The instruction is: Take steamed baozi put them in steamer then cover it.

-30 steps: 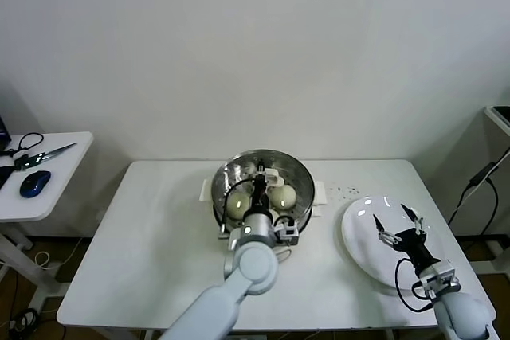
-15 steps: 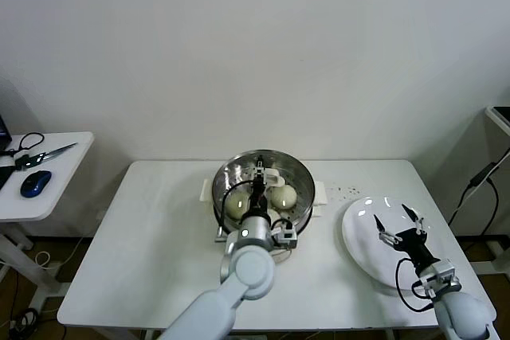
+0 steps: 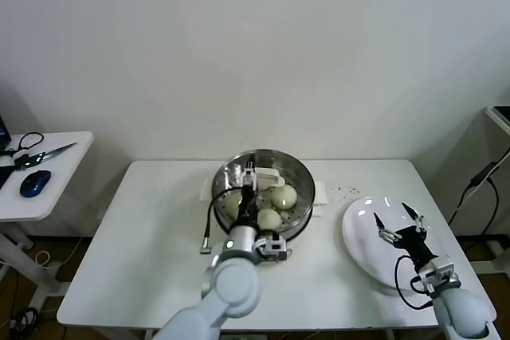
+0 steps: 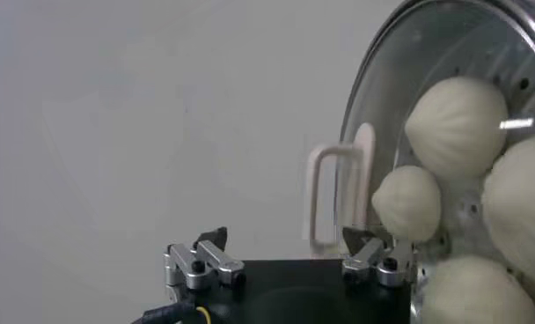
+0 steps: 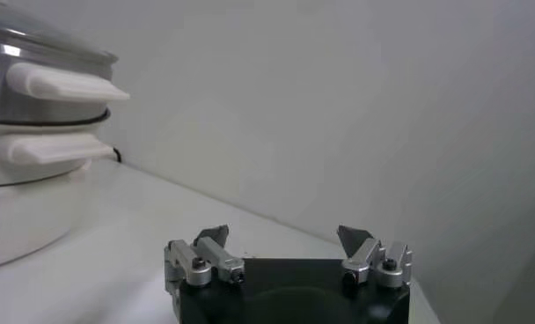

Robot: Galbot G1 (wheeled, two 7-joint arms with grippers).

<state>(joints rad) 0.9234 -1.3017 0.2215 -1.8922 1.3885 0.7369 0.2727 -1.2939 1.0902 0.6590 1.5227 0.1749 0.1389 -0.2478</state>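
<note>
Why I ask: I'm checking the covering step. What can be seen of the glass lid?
The lid is round, clear glass with a metal rim and a white looped handle standing at its middle. It lies flat on the steamer, closing it, and the buns show through the glass. The left gripper is open, facing the handle without touching it.

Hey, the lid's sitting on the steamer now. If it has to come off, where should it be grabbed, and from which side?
Take the lid by its white handle, from above, jaws across its narrow width. It stands up as a loop off the glass, which is smooth and too wide to pinch. The open left gripper faces that handle; the right gripper waits over the plate.
</note>
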